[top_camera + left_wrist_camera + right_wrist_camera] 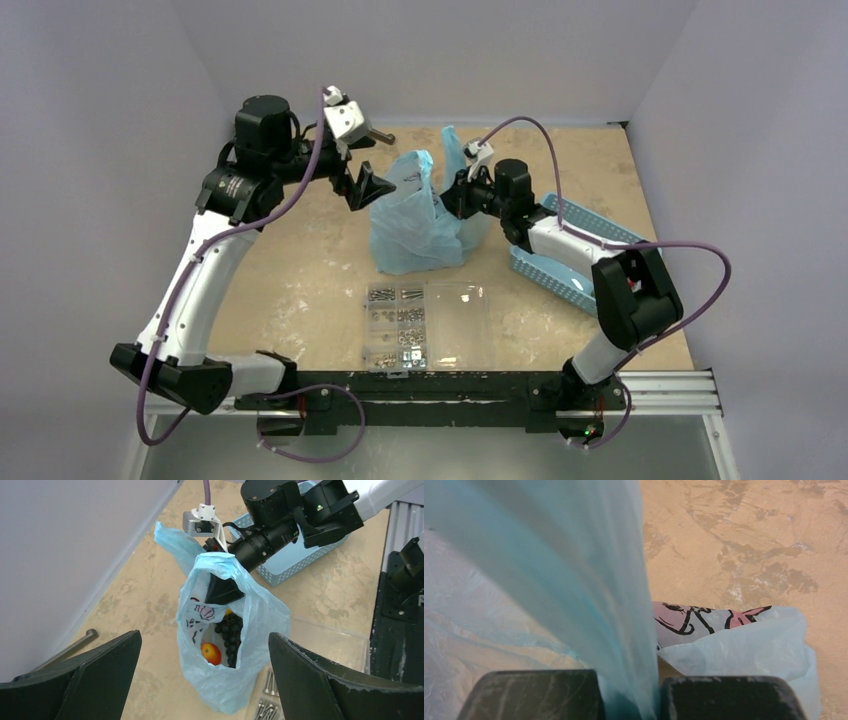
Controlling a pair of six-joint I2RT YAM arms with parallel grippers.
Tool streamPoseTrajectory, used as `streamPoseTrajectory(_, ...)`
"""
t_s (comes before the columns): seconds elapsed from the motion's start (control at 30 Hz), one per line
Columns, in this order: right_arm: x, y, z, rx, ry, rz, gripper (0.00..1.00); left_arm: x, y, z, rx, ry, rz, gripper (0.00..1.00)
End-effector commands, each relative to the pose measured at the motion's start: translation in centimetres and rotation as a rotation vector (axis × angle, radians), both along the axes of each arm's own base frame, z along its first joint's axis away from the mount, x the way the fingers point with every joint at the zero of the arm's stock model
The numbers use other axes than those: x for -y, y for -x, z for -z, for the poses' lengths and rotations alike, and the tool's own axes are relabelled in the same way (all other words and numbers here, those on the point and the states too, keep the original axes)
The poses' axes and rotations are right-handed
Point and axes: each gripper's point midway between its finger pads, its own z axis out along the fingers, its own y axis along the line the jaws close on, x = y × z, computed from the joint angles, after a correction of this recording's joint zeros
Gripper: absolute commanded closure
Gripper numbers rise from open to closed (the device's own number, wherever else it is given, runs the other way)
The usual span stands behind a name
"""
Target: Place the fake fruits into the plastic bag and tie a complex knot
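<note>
Bag [415,235] upright at centre of top view, fruits [227,635] inside. Right gripper [629,695] clamped on its plastic. Left gripper [372,187] wide open, empty, just left of free handle [418,165], but right gripper is nearer to it.

Beige, mottled tabletop [300,260]. Clear compartment box [430,325] near front edge, centre; screws and small metal parts in its left-hand cells. Blue slotted basket [592,224] right of centre, tilted. Grey metal rod [70,650] lies by the back wall, far side.
</note>
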Motion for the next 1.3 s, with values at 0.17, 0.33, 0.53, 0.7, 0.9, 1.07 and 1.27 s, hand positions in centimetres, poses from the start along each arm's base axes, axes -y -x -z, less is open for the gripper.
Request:
streamPoseTrajectory(0.17,0.2,0.0,-2.3,0.07,-0.007,0.018,1.0,4.1,-1.3,-3.9,0.215,-0.029,0.134,0.0)
streamPoseTrajectory(0.33,-0.3,-0.2,-2.5,0.078,-0.006,0.006,1.0,6.2,-1.2,-4.0,0.078,0.019,0.191,0.0)
streamPoseTrajectory(0.53,-0.3,-0.5,-2.3,0.078,0.002,0.007,1.0,7.3,-1.5,-1.0,-0.017,-0.02,0.204,0.0)
streamPoseTrajectory(0.7,0.0,-0.7,-1.9,0.077,0.021,0.023,1.0,7.0,-0.3,2.3,-0.076,-0.049,0.213,0.0)
streamPoseTrajectory(0.9,1.2,-1.8,-0.3,0.06,0.112,0.084,1.0,5.5,1.3,7.3,-0.051,-0.123,0.256,0.98)
streamPoseTrajectory(1.07,3.2,-4.0,3.7,0.032,0.312,0.146,1.0,3.3,2.4,13.8,0.083,-0.261,0.355,1.0)
streamPoseTrajectory(1.27,4.9,-5.6,7.4,0.054,0.521,0.14,1.0,2.4,1.6,22.5,0.018,-0.425,0.432,1.0)
